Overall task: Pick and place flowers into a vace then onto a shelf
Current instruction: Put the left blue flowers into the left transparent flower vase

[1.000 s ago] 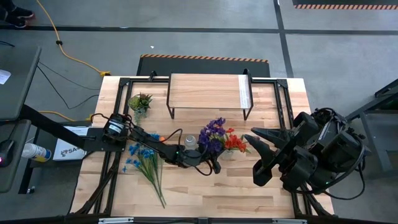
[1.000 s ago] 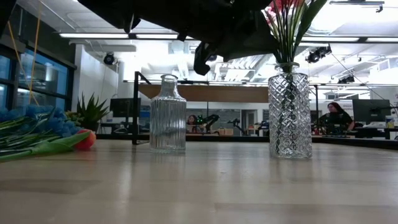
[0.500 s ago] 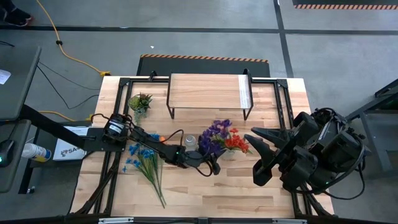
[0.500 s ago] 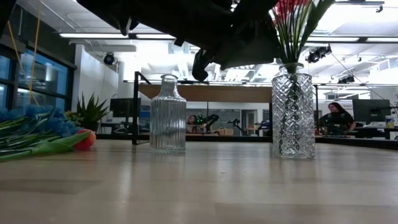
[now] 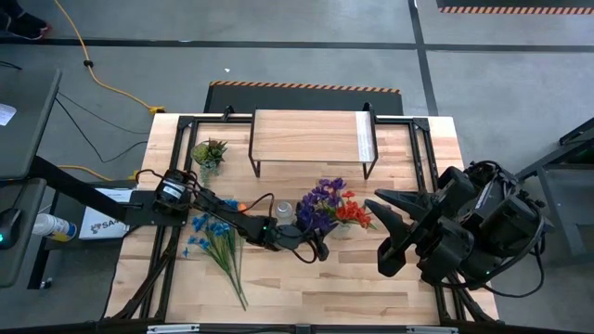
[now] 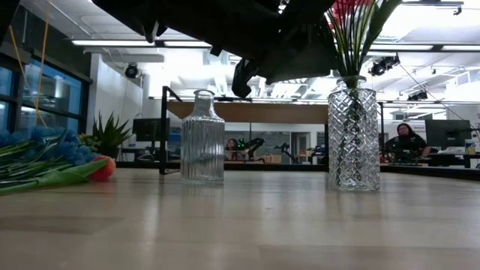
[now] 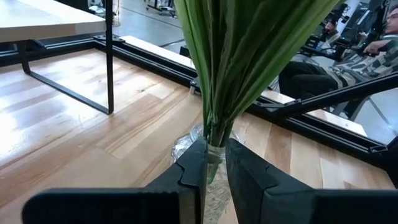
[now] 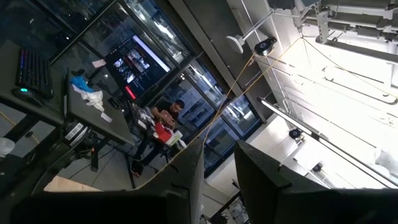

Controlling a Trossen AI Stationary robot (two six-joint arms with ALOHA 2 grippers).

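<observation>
The red, purple and maroon flowers (image 5: 325,206) stand with their stems in a diamond-cut glass vase (image 6: 352,135) at mid-table. My left gripper (image 5: 320,249) reaches in from the table's left and is part open at the vase mouth (image 7: 214,174). The blue bunch with one orange bloom (image 5: 218,243) lies flat on the table, left of it. The shelf (image 5: 311,137) stands on its black legs near the far edge. My right gripper (image 5: 382,230) hangs open to the right of the vase, touching nothing. My left gripper has the bundled green stems (image 7: 214,134) between its two fingers, just above the vase mouth, coming at them from the near-left side and lying across them. The stems stay upright in the vase, which stands on the table. Whether the fingers (image 7: 193,171) also touch the glass rim I cannot tell.
A ribbed clear bottle (image 6: 202,139) stands just left of the diamond vase. A small spiky potted plant (image 5: 209,151) sits at the far left, beside the shelf. A black frame runs along the table's edges. People sit at desks beyond the table.
The vase with its flowers slid slightly toward the table's right, and the blooms shifted a little toward the near edge. In the last half second nothing moved.
</observation>
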